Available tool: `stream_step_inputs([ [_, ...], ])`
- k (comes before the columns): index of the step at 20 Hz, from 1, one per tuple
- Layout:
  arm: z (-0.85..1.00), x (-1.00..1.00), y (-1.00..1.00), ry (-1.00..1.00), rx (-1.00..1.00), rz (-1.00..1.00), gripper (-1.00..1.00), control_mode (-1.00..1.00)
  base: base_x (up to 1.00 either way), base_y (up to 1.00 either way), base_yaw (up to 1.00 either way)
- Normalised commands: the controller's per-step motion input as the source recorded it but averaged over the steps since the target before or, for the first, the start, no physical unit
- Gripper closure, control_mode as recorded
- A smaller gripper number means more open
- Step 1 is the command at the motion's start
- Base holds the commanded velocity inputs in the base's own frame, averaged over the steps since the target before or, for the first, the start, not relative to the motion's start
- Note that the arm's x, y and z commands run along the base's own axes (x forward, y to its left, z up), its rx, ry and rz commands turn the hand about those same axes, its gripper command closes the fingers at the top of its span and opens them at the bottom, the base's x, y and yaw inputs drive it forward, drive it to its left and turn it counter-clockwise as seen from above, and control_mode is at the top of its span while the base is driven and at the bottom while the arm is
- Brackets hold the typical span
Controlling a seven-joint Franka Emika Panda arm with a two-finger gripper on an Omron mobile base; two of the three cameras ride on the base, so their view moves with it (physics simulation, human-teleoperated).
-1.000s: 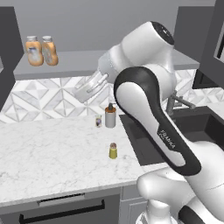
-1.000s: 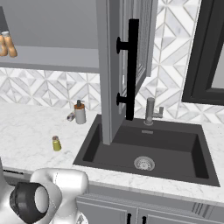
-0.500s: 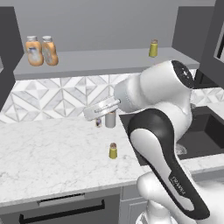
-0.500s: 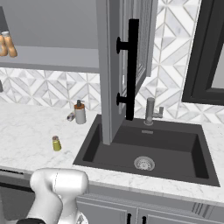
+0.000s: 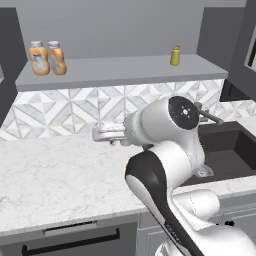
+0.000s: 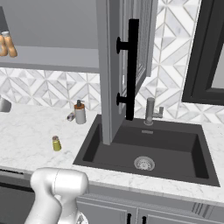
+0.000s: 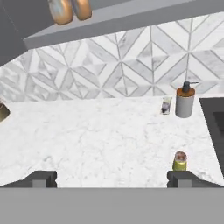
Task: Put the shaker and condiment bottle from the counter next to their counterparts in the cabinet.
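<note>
Now the claw (image 7: 111, 179) hangs spread (nothing held), shaker (image 7: 180, 161) near one fingertip on the counter (image 7: 109, 140).

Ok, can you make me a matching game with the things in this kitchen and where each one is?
Things:
1. shaker
2. two orange bottles
3. pump dispenser
4. faucet

Places:
A. left end of the cabinet shelf
B. behind the dark sink
C. alone on the open counter, in front of the dispenser
D. on the counter by the backsplash, near the sink's left corner

Pairs: 1-C, 2-A, 3-D, 4-B
</note>
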Motion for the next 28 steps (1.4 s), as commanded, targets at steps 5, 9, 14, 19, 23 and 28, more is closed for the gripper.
stream_step_inputs([
  [5, -0.15, 0.16, 0.0, 0.38, 0.04, -0.45, -1.0, -1.0, 0.0, 0.0, 0.0],
  [9, -0.44, -0.46, 0.06, 0.03, 0.0, -0.49, -1.0, -1.0, 0.0, 0.0, 0.0],
  [14, -0.43, -0.31, -0.05, -0.02, 0.01, -0.45, -1.0, -1.0, 0.0, 0.0, 0.0],
  [19, -0.21, 0.14, -0.56, 0.21, 0.17, -0.26, -1.0, -1.0, 0.0, 0.0, 0.0],
  [23, -0.36, 0.14, -0.34, 0.11, 0.11, -0.22, -1.0, -1.0, 0.0, 0.0, 0.0],
  [28, -0.43, 0.12, -0.03, 0.0, 0.0, -0.18, -1.0, -1.0, 0.0, 0.0, 0.0],
])
